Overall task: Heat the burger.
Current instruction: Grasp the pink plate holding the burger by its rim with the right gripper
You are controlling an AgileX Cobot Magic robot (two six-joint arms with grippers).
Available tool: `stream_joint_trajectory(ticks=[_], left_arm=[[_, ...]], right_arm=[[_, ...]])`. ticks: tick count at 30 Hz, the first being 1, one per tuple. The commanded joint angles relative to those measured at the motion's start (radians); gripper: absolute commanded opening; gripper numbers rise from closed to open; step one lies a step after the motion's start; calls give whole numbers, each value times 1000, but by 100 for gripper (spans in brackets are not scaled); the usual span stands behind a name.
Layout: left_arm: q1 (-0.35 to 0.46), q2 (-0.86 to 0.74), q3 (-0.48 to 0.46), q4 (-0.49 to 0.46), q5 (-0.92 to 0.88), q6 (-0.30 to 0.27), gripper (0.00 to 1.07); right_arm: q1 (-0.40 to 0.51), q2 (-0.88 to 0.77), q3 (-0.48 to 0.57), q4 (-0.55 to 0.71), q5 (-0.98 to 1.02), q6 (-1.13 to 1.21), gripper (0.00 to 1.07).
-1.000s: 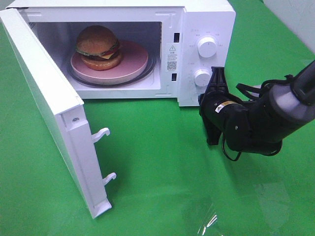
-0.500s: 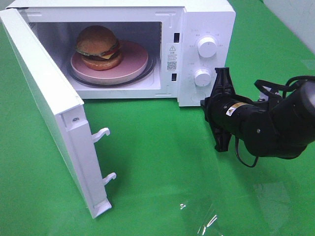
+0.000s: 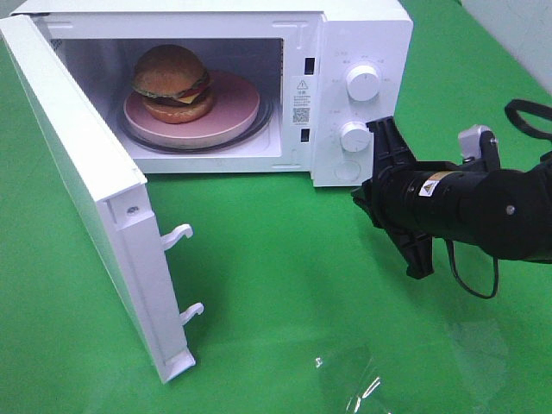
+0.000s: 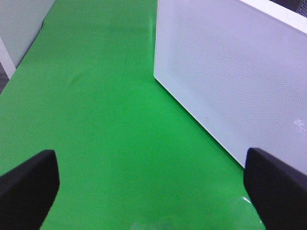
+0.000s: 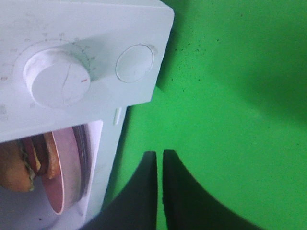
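Note:
The burger rests on a round pink plate inside the white microwave, whose door stands swung wide to the left. My right gripper hovers just in front of the control panel's lower corner, shut with nothing between its fingers. In the right wrist view the burger and plate show through the opening, beside a timer knob. My left gripper is open beside the door's outer face, holding nothing, and does not appear in the exterior high view.
Two round knobs sit on the microwave's panel. Latch hooks stick out from the open door's edge. A green cloth covers the table.
My right arm has mainly turned at the wrist, keeping the shut gripper by the panel's lower corner. The burger, the plate and the door have not moved.

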Motion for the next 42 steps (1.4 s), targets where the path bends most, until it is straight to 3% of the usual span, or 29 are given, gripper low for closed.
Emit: stream_joint_trajectory(ticks=[1,21,33,42], left_arm=[[-7,-6,4,-6,1,-5,97],[-7,-6,4,-6,1,-5,97],[-7,-6,4,-6,1,-5,97],[-7,-6,4,-6,1,-5,97]], right_arm=[[3,-80,1,-15,136,-194,6],[3,-267,-6,-15,499,-734,10],[3,-272,-88,-23,756,-1080,13],[3,-272,-151,-206,890,-1333,16]])
